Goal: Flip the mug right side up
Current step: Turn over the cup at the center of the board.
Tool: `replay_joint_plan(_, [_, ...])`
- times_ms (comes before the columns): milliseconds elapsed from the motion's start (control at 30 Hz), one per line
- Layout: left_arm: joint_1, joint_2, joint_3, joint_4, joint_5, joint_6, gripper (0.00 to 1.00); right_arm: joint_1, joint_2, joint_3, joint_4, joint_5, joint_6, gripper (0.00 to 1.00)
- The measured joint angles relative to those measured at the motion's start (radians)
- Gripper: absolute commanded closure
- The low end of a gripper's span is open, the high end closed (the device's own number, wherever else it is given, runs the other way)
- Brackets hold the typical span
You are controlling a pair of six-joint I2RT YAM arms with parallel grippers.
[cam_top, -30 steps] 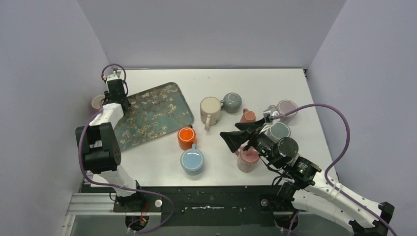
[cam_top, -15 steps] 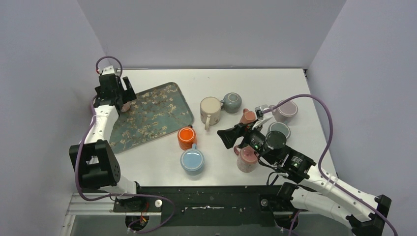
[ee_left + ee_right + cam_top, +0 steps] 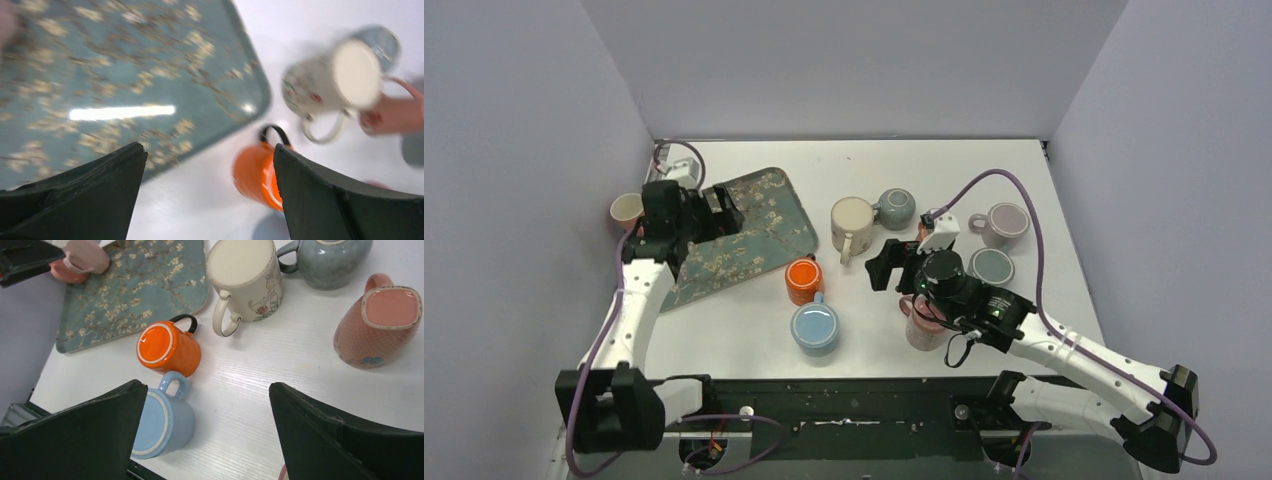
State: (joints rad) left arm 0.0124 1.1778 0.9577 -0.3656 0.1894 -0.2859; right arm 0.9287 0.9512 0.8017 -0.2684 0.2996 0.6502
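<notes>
A small pink mug (image 3: 627, 210) stands by the left edge of the flowered tray (image 3: 764, 235), its pale mouth facing up; the right wrist view shows it (image 3: 82, 257) at the top left. My left gripper (image 3: 727, 210) hangs open and empty over the tray, apart from that mug. The left wrist view is blurred; its gripper (image 3: 207, 155) frames bare table beside the orange mug (image 3: 255, 170). My right gripper (image 3: 884, 268) is open and empty above the table, right of the orange mug (image 3: 167, 347) and the blue mug (image 3: 162, 420), both bottom-up.
A cream mug (image 3: 852, 222) and a salmon mug (image 3: 380, 320) stand bottom-up, with a grey-blue mug (image 3: 895, 208) between them. A lilac mug (image 3: 1006, 222) and a grey mug (image 3: 991, 266) are at the right. A pink mug (image 3: 924, 325) sits under my right arm.
My left gripper opened, let go of the small pink mug and swung right over the tray. My right arm moved lower over the middle mugs, still open.
</notes>
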Motion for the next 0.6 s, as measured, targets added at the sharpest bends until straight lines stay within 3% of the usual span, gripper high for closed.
replay_joint_plan(100, [-0.066,-0.123,-0.102,-0.001,0.085,-0.028,0.03,-0.012,0.082,0.031,0.0,-0.001,0.017,0.16])
replay_joint_plan(267, [-0.069,-0.249,-0.179,0.006,0.117,-0.043,0.03,-0.047,0.205,0.037,0.047,-0.009,0.05,0.45])
replay_joint_plan(600, [-0.079,-0.403,-0.302,-0.008,0.089,-0.016,0.03,-0.079,0.543,0.176,0.123,-0.027,0.097,0.49])
